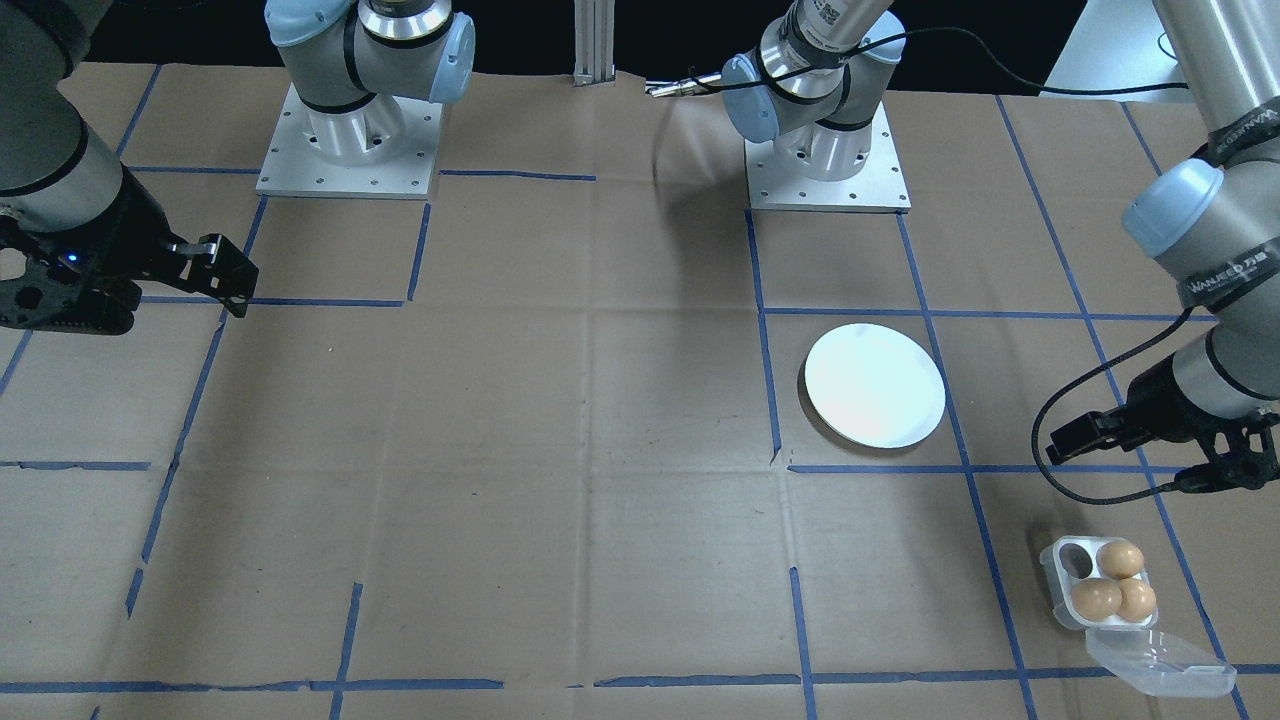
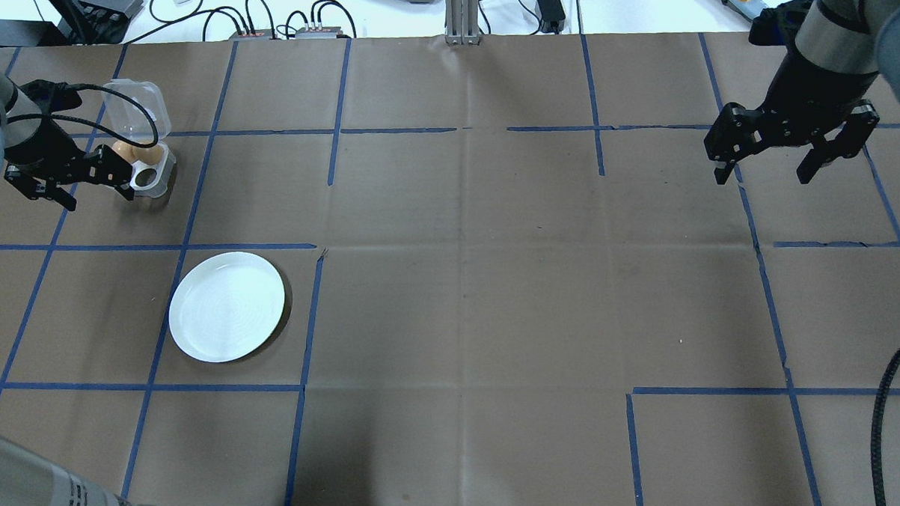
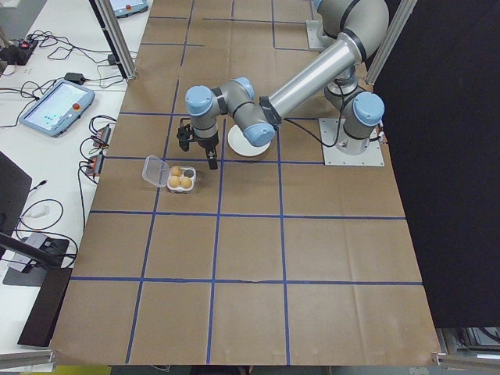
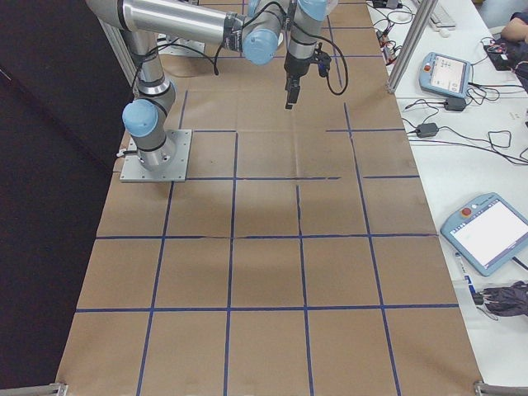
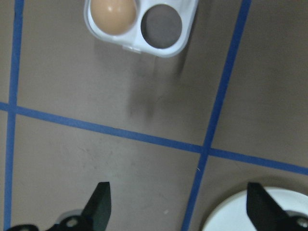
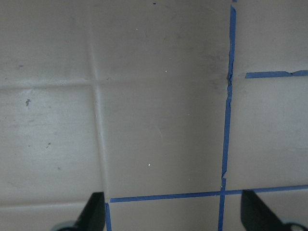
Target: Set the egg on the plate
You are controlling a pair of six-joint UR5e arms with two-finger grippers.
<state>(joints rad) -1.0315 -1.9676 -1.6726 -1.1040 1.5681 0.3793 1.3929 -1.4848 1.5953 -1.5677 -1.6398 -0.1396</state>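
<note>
Left pincer wide, empty, near egg tray; center over one egg, descend straight, close gently. Plate bare. Right pincer wide, idle.

"WANJEED" on left arm sleeve

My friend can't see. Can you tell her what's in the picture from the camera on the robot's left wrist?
A white egg tray at the top holds one brown egg beside an empty hole. Below lies brown paper crossed by blue tape, with the open left gripper at the bottom edge and the plate in the bottom right corner.
</note>
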